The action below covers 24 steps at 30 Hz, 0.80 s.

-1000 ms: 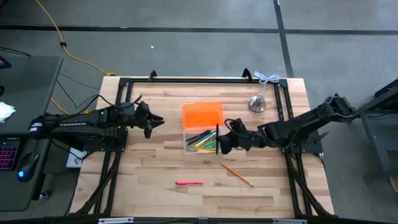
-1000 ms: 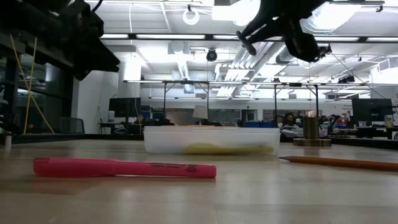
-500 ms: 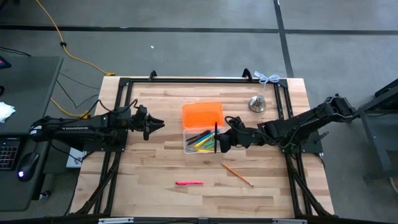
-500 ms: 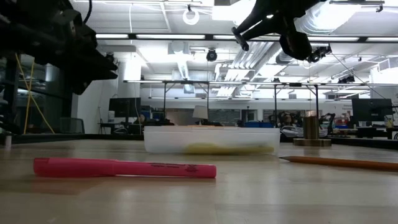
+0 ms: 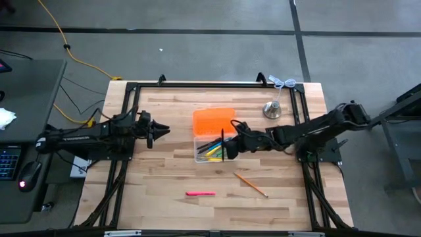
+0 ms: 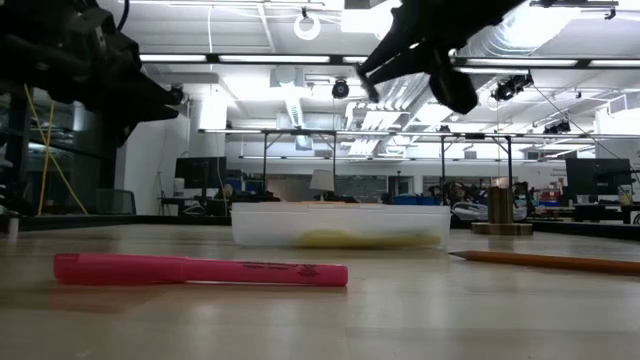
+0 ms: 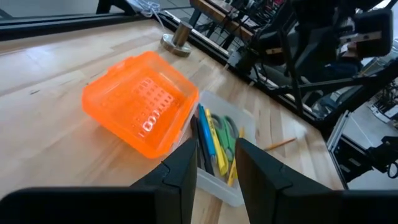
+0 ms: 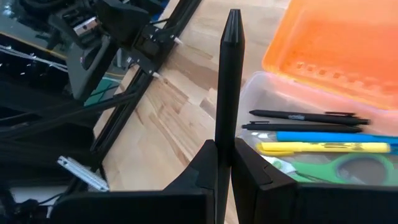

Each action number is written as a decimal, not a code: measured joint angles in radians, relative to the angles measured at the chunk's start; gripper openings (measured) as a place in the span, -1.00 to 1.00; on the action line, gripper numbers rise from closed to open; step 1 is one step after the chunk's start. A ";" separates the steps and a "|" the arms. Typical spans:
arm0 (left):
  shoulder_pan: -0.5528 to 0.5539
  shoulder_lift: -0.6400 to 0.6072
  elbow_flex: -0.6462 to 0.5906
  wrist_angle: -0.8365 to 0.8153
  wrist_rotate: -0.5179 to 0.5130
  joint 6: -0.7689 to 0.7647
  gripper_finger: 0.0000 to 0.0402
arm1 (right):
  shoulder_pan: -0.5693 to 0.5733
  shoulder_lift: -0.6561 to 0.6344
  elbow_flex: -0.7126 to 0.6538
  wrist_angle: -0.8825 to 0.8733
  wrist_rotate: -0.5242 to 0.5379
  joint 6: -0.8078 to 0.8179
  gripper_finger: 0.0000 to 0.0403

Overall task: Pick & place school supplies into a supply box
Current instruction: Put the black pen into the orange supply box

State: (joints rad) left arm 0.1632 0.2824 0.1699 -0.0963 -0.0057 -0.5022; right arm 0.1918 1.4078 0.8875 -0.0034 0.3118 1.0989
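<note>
Right gripper is clamped on a black pen, holding it above the supply box near the desk's middle; light, stiff and slick, the pen suits this pinch low on its barrel; left gripper waits, fingers apart.

Counted in the supply box: two black pens, one blue pen, two yellow highlighters, one pair of green-handled scissors. A third black pen is clamped in the right gripper. On the table: one pink marker, one wooden pencil, one silver bell-shaped object.
</note>
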 joint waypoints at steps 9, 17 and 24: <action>0.000 -0.094 0.000 -0.094 -0.004 -0.011 -0.30 | -0.047 0.090 0.042 0.038 -0.086 -0.047 -0.96; 0.000 -0.120 0.000 -0.120 -0.003 -0.019 -0.30 | -0.096 0.170 0.153 -0.016 -0.159 -0.159 -0.96; 0.000 -0.120 0.000 -0.176 -0.003 -0.019 -0.30 | -0.136 0.280 0.311 -0.222 -0.235 -0.270 -0.96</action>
State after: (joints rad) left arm 0.1632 0.1627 0.1699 -0.2726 -0.0086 -0.5213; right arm 0.0563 1.6883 1.1981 -0.2252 0.0765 0.8287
